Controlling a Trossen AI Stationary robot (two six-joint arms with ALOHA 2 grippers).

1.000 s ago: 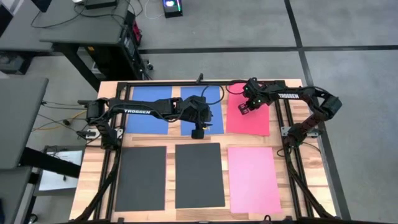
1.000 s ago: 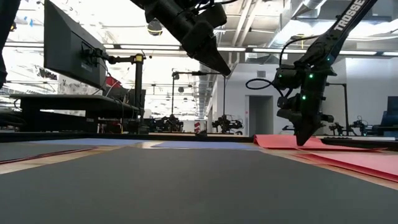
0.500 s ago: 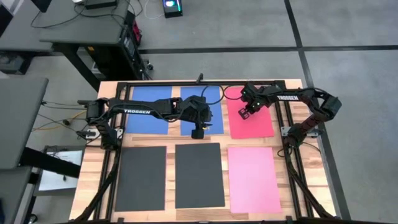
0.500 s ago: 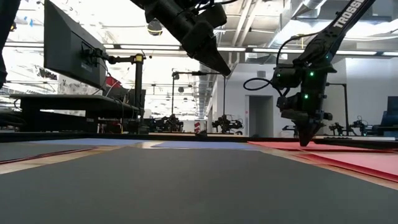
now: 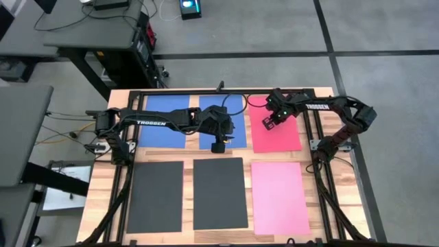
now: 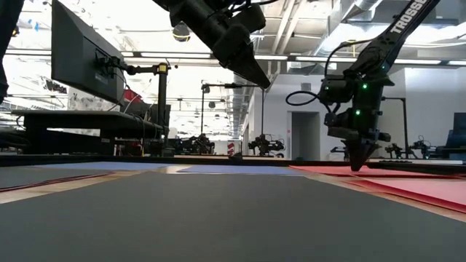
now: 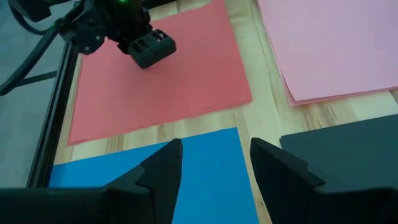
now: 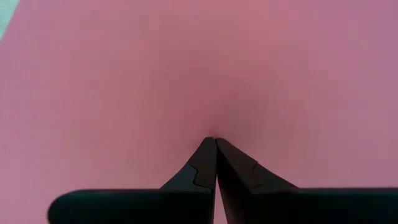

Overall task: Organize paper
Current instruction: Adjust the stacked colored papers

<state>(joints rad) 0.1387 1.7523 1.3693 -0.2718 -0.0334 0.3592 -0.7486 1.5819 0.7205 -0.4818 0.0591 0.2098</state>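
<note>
The paper lies flat on the wooden table in two rows. Two blue sheets [image 5: 161, 103] [image 5: 234, 106] and a red sheet [image 5: 285, 134] fill the far row. Two dark grey sheets [image 5: 156, 195] [image 5: 219, 192] and a pink one [image 5: 280, 195] fill the near row. My right gripper [image 5: 269, 123] is shut, its tips down on the red sheet's far left part. My left gripper [image 5: 219, 146] hangs open in the air above the near right corner of the middle blue sheet [image 7: 205, 180], with nothing between its fingers. My right gripper presses its shut fingertips [image 8: 208, 155] down on the red sheet's surface [image 8: 214, 127], in the sheet's far left part and away from its edges. The fingers come from above, pointing steeply down. The sheet lies flat on the table under them.
A black frame rail [image 5: 312, 130] runs along the table's right side, close to the red sheet's right edge. Strips of bare wood [image 5: 248, 154] separate the sheets. The pink sheet [image 7: 336, 43] has another pink edge showing beneath it.
The red sheet has slid a little toward the table's right edge under my right gripper's tips. Its far part, which stood raised a second ago, now lies flat. The gripper has stayed shut and almost in place.
</note>
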